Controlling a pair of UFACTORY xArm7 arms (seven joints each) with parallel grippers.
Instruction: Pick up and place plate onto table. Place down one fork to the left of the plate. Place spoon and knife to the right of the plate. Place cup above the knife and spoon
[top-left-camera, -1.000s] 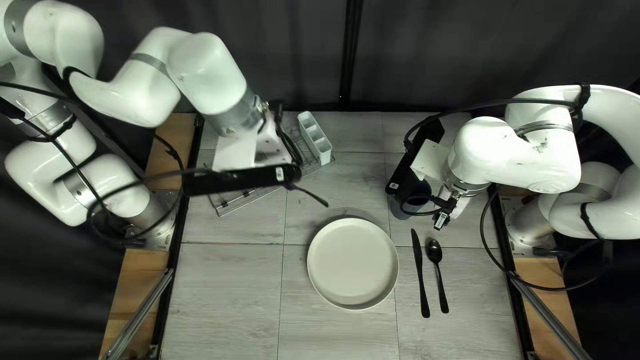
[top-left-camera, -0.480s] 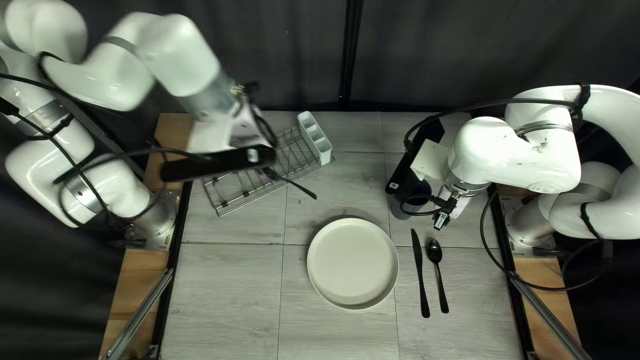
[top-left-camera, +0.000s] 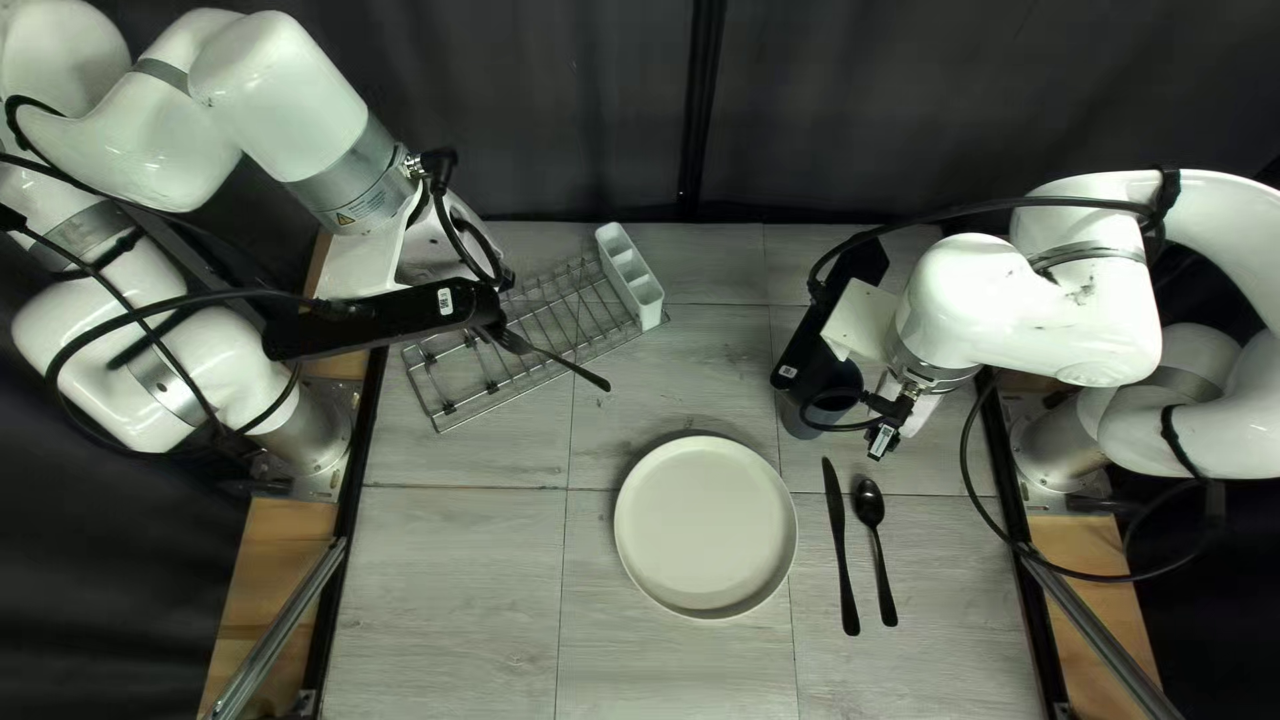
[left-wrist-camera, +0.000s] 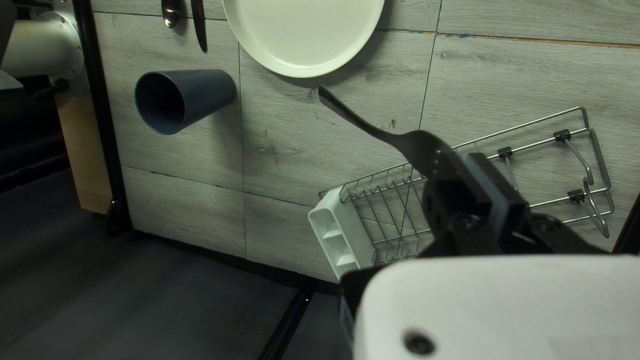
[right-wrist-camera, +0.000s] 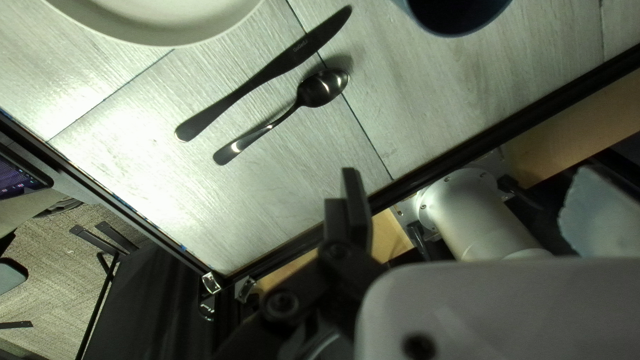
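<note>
Grey wood-grain table [top-left-camera: 470, 590] in front of a dark curtain: that is your workspace. Your left end effector [left-wrist-camera: 442, 167] is clamped tight on the fork [left-wrist-camera: 360, 122], gripping it at the tine end. The handle juts out ahead of the fingers, in the air above the table. Under and beside that end effector lies the wire rack [left-wrist-camera: 565, 150], with its white cutlery caddy [left-wrist-camera: 340, 235] at one end. Ahead of the end effector, past the tip of the fork's handle, the plate [left-wrist-camera: 300, 35] sits flat on the table. Off to one side of the plate stands the dark blue cup [left-wrist-camera: 182, 100].

Your right end effector [top-left-camera: 898, 412] is spread wide and has hold of nothing. It hangs above the table with the knife [right-wrist-camera: 265, 75] and spoon [right-wrist-camera: 285, 112] lying ahead of it — parallel, close, not touching. The cup is just beyond them, and the plate lies on the knife's far side.
</note>
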